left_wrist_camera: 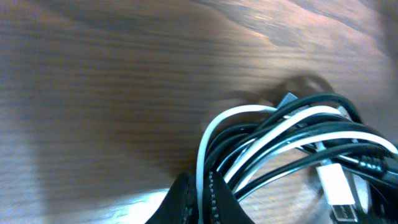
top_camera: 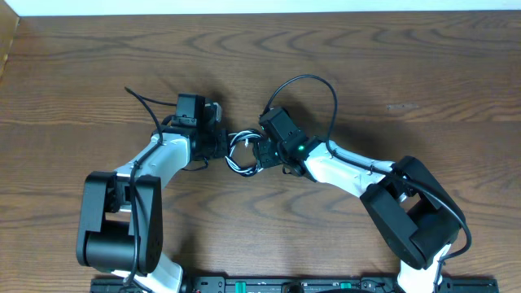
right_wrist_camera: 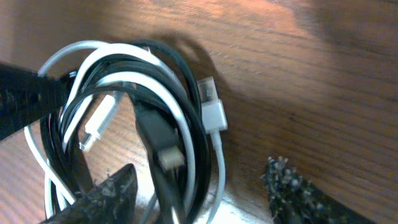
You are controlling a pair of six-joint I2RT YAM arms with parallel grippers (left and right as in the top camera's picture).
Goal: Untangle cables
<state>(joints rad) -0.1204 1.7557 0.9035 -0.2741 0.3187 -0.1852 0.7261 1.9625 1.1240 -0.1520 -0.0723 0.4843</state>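
Note:
The black and white cables (top_camera: pixel 242 153) lie coiled together in one small bundle mid-table, between the two grippers. My left gripper (left_wrist_camera: pixel 200 200) is shut on a single strand of the white cable (left_wrist_camera: pixel 201 146), while loops of the black cable (left_wrist_camera: pixel 339 99) spread to its right. My right gripper (right_wrist_camera: pixel 202 190) stands open, its fingers wide apart on either side of the bundle's right edge. Strands of the black cable (right_wrist_camera: pixel 200 140) and the white cable (right_wrist_camera: pixel 81 46) run through that gap. A white plug (right_wrist_camera: pixel 211 106) and a black plug (right_wrist_camera: pixel 163 143) lie in the coil.
The wooden table (top_camera: pixel 407 65) stretches away on all sides of the bundle. A thick black arm wire (top_camera: pixel 321 85) arcs above the right wrist, another (top_camera: pixel 142 102) rises behind the left arm. Both arm bases stand at the near edge.

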